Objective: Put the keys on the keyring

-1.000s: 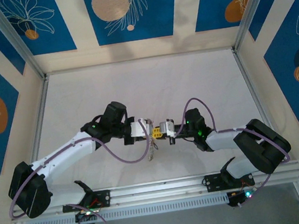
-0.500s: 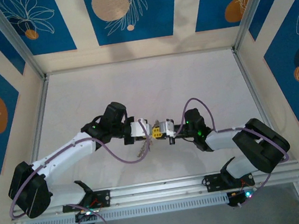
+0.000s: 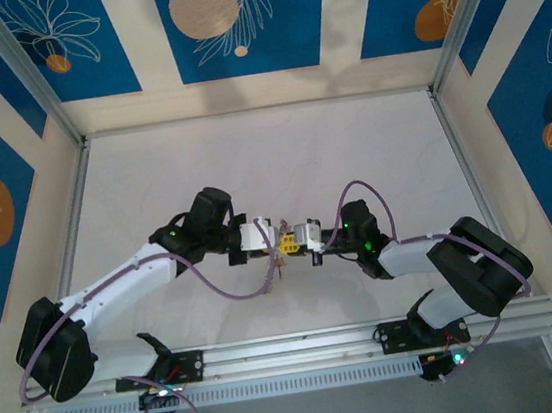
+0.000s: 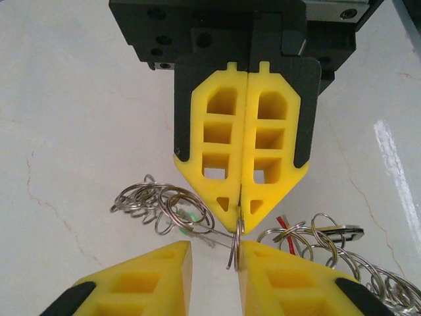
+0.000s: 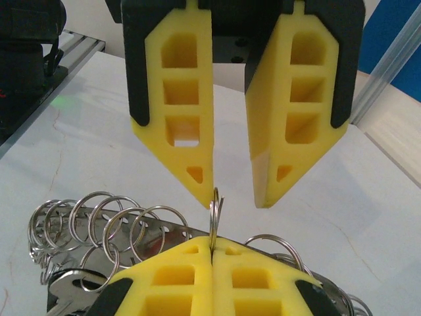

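- The keyring point(image 5: 215, 214) is hanging upright in the air, right in the middle between the two grippers, near the front of the table.
- Bunches of small rings point(image 5: 99, 220) are spreading out from it on both sides, like little silver springs. I cannot tell if they are touching the table.
- The keys are hiding in those bunches. A green bit point(image 4: 189, 214) is peeking out on one side and a red bit point(image 4: 284, 238) on the other. A plain metal key point(image 5: 66, 286) is lying under the coils.
- The right gripper point(image 4: 240, 204) is pinching the keyring. Its two yellow fingers are pressing flat together with just the wire between them.
- The left gripper point(image 5: 237, 196) is facing it with its fingers spread apart, and it is holding nothing. One finger tip is sitting just beside the top of the wire. I cannot tell if it is touching.
- The white table point(image 4: 79, 131) is lying under it all.
- I think the left gripper is getting ready to grab the ring too, so that both can work on it. I cannot tell which keys are hooked on already.
- The next move is calling for a slow, straight squeeze. The wire is very thin, so it could slip or twist away.
- I am finding no words, brand names or labels to read.
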Robot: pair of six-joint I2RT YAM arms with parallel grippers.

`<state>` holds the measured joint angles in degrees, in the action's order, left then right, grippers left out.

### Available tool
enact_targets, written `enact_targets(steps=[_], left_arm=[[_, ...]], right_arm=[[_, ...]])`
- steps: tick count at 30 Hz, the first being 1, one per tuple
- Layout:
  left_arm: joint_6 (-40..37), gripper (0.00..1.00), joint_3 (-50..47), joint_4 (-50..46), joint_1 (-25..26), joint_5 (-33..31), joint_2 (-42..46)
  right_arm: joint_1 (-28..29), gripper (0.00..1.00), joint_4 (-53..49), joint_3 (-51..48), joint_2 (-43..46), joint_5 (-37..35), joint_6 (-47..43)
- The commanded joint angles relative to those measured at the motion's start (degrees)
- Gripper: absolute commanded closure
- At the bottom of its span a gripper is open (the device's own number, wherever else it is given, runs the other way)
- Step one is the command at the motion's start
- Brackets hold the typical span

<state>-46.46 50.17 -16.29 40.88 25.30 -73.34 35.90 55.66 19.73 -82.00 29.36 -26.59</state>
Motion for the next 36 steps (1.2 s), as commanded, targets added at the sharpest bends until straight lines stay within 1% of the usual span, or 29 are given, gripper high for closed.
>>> enact_targets(steps=[1, 4, 6, 9, 11, 15, 17, 22, 26, 36], left_arm=[[0.8, 0.75, -0.3, -1.5, -0.7, 1.9, -1.7], [1.1, 0.78, 0.1, -1.5, -0.8, 2.5, -2.5], [1.0, 0.82, 0.6, -1.7, -0.9, 3.2, -2.9], [0.3, 0.95, 1.6, -2.7, -0.9, 3.3, -3.3], [-0.1, 1.0, 2.3, -3.6, -0.9, 2.9, -3.0], [-0.5, 1.0, 4.6, -7.1, -0.8, 0.2, -2.6], [-0.8, 1.0, 6.1, -9.7, -0.7, -0.6, -2.5], [-0.7, 1.0, 9.4, -13.7, 1.1, -4.2, -3.3], [-0.8, 1.0, 11.1, -15.3, 2.2, -6.9, -4.8], [-0.1, 1.0, 12.5, -16.5, 3.4, -10.7, -7.4]], right_arm=[[-0.3, 1.0, 3.6, -0.6, 0.1, 0.6, 0.3], [-0.4, 1.0, 3.7, -0.5, -0.1, 0.9, 0.1], [-0.4, 1.0, 3.8, -0.3, -0.5, 0.9, 0.1], [-0.4, 1.0, 3.7, 0.0, -0.7, 0.8, 0.1], [-0.4, 1.0, 2.3, 0.4, -0.6, 0.6, -0.2], [0.2, 1.0, -4.8, 1.8, 0.9, -3.0, -1.3], [0.4, 0.97, -6.3, 2.0, 1.4, -4.0, -1.4], [0.7, 0.87, -7.2, 2.5, 1.6, -4.1, -0.9], [1.1, 0.83, -7.4, 3.0, 1.5, -4.1, -0.7], [1.2, 0.81, -8.0, 3.4, 2.0, -5.1, 0.3]])
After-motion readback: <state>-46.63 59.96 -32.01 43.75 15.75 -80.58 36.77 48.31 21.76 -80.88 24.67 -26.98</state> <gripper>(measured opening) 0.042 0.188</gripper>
